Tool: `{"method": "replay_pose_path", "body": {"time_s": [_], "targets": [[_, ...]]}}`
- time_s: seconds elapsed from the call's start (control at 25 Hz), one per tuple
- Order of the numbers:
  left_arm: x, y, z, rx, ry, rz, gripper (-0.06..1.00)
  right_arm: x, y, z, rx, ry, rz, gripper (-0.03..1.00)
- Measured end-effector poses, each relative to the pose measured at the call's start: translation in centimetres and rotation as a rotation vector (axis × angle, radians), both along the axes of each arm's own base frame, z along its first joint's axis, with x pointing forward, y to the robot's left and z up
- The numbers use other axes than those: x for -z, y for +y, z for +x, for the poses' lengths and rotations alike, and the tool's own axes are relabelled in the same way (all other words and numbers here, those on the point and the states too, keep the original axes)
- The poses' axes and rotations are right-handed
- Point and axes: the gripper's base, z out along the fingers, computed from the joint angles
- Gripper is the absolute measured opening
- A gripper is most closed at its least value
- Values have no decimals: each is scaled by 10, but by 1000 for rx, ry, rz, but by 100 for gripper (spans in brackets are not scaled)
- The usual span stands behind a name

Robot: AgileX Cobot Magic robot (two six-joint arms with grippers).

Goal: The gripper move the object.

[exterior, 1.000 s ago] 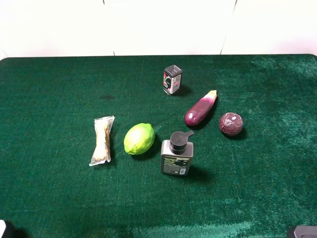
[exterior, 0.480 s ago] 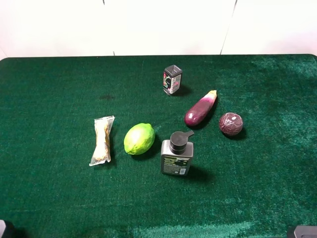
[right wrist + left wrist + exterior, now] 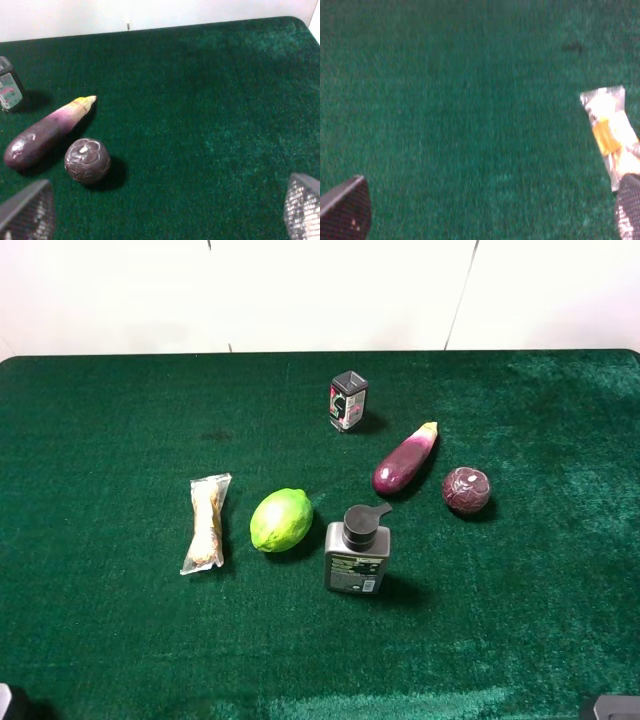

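Note:
The object, a small flat grey bottle (image 3: 357, 550) with a black pump cap and a dark green-and-white label, stands near the middle of the green table. It does not show in either wrist view. My left gripper (image 3: 487, 215) is open and empty over bare cloth, far to the left of the bottle. My right gripper (image 3: 165, 210) is open and empty, far to the right of it. In the exterior high view only a bit of the left arm (image 3: 6, 702) and a bit of the right arm (image 3: 612, 707) show, at the bottom corners.
A lime (image 3: 281, 520) lies just left of the bottle. A wrapped snack (image 3: 206, 522) lies further left and shows in the left wrist view (image 3: 610, 132). An eggplant (image 3: 404, 459), a purple ball (image 3: 466, 490) and a small black can (image 3: 348, 400) stand behind.

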Motion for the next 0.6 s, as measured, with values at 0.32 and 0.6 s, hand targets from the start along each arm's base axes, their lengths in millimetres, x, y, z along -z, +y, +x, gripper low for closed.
{"method": "replay_pose_path", "body": {"time_s": [0.32,0.6], "targets": [[0,0,0,0,-2,1,99,0,0,0,0,0,0,70],[0,0,0,0,-2,1,99,0,0,0,0,0,0,70]]}}
